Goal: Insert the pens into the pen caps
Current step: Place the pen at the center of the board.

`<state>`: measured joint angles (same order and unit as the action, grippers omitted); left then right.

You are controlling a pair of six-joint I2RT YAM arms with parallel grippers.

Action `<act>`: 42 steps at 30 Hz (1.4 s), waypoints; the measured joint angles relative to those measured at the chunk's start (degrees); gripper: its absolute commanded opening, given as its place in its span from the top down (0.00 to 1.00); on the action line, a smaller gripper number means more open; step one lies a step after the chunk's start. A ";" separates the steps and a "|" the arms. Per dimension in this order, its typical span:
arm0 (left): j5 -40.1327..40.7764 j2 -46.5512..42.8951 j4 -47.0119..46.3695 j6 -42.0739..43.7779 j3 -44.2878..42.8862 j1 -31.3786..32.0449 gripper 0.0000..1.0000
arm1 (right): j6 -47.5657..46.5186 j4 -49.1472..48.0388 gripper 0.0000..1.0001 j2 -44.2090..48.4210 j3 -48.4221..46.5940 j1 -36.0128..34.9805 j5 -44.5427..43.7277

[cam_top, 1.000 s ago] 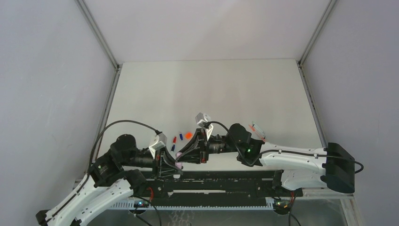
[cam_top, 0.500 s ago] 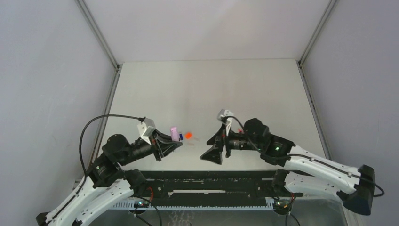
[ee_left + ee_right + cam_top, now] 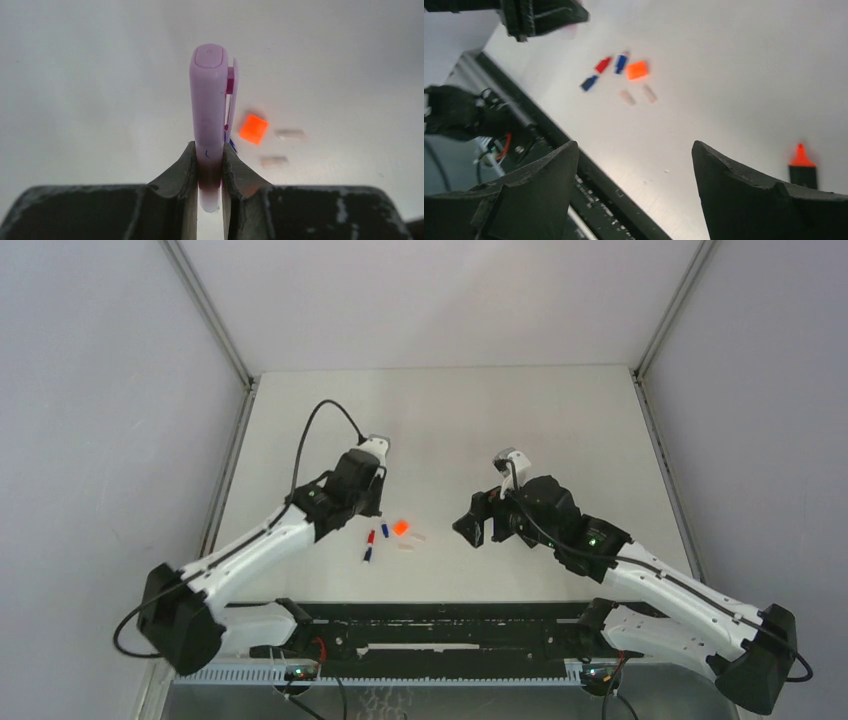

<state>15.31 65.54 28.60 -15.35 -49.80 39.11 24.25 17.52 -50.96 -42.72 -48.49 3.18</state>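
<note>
My left gripper is shut on the lilac-pink highlighter, which sticks out ahead of the jaws with a clipped lilac cap on its far end. From above, that gripper hangs just behind the loose caps. On the table lie an orange cap, a red cap, two dark blue caps and two pale caps. My right gripper stands open and empty to their right. A black orange-tipped highlighter shows beside its right finger.
The black rail of the arm bases runs along the near table edge. Grey walls close in the left, right and back. The right wrist view also catches the left gripper at its top left.
The two grippers were together near the front edge. The right gripper has opened and drawn off to the right. The left arm has swung out over the table with the lilac highlighter.
</note>
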 measured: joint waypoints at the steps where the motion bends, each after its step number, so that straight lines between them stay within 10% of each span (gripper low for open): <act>1: 0.22 2.60 -0.50 0.13 -0.79 -1.42 1.00 | 0.20 0.35 0.19 -0.50 0.50 0.72 -0.94; 20: 3.67 36.46 -0.98 5.49 -19.67 -7.17 0.95 | 4.13 -1.51 0.22 -3.58 7.26 13.64 -1.40; 42: 0.42 33.31 -6.27 4.63 -17.42 -8.94 0.30 | 6.36 1.36 0.23 -1.42 8.92 14.69 -4.52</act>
<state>15.73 98.85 22.33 -10.72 -67.22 30.17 30.61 18.87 -52.38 -33.80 -33.80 -1.34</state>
